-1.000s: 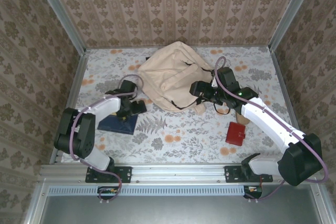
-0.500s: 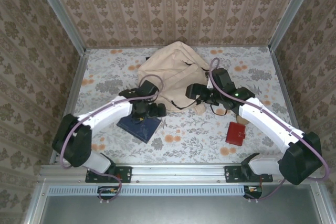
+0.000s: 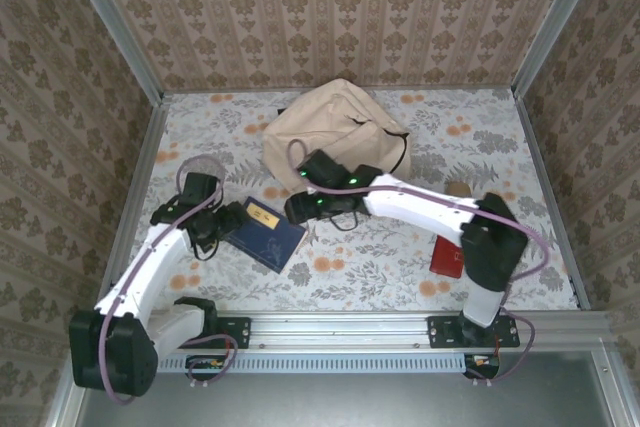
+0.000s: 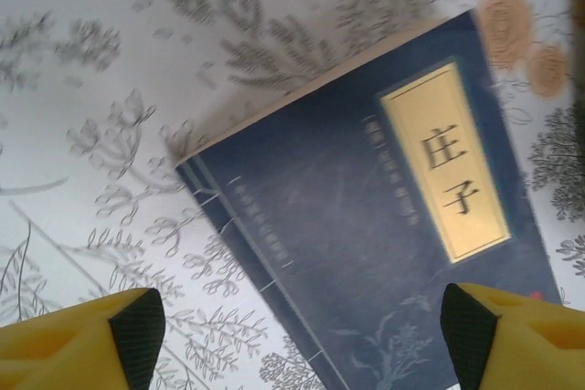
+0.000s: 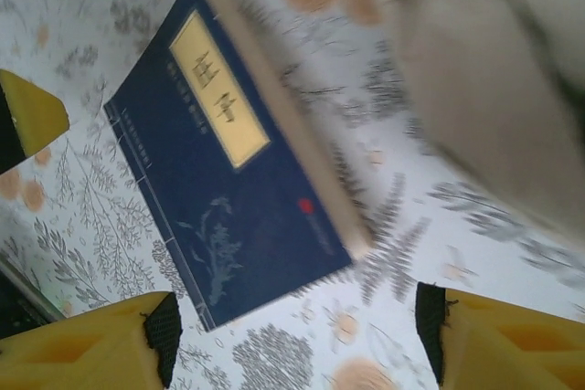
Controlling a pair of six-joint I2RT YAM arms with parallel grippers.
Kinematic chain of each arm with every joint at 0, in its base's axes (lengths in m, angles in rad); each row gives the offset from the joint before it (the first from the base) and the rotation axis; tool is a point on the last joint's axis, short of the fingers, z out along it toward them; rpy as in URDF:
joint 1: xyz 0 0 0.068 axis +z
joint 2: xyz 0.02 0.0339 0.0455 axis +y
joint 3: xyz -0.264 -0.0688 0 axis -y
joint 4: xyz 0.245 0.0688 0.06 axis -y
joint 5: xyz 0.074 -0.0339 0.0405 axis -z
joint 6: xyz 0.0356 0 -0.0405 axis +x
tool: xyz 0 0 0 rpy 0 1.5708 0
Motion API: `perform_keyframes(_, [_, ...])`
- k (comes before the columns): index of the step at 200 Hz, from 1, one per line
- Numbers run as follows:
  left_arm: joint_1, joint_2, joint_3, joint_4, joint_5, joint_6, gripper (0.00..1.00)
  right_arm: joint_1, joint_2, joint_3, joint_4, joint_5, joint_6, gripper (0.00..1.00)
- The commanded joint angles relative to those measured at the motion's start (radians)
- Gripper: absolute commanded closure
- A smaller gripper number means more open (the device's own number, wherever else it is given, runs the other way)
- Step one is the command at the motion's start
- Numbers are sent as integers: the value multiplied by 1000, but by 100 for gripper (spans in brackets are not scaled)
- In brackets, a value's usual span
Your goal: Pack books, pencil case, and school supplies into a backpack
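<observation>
The dark blue book (image 3: 268, 233) with a yellowish title patch lies flat on the floral table, in front of the cream-beige backpack (image 3: 330, 132). My left gripper (image 3: 232, 220) is open at the book's left edge. In the left wrist view the blue book (image 4: 384, 244) lies under and ahead of that gripper (image 4: 297, 344). My right gripper (image 3: 302, 209) hangs open at the book's far right corner. The right wrist view has the blue book (image 5: 219, 198) in front of the right gripper (image 5: 297, 344) and the backpack (image 5: 484, 89) at the upper right. The yellow book is out of view.
A small red pouch (image 3: 445, 257) lies at the right, partly behind my right arm. A small tan item (image 3: 458, 188) sits right of the backpack. Metal rails and patterned walls close the table (image 3: 350, 277) on three sides.
The left gripper slid the blue book to the right, then drew back to its left edge. The right arm swung left from the backpack's front to the book.
</observation>
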Motion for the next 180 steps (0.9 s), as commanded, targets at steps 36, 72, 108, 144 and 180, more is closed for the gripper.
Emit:
perform_keyframes(36, [34, -19, -93, 65, 148, -50, 24, 32, 246, 205, -126, 23, -83, 35])
perform_keyframes(72, [12, 13, -130, 119, 169, -82, 24, 32, 319, 238, -155, 52, -107, 35])
perform_keyframes(108, [-57, 84, -128, 169, 170, -100, 21, 29, 353, 241, -178, 51, -113, 35])
perform_keyframes(144, [-112, 152, -122, 192, 118, -113, 20, 26, 345, 201, -164, -17, -97, 38])
perform_keyframes(180, [-143, 212, -142, 227, 113, -128, 20, -3, 345, 148, -110, -117, -46, 47])
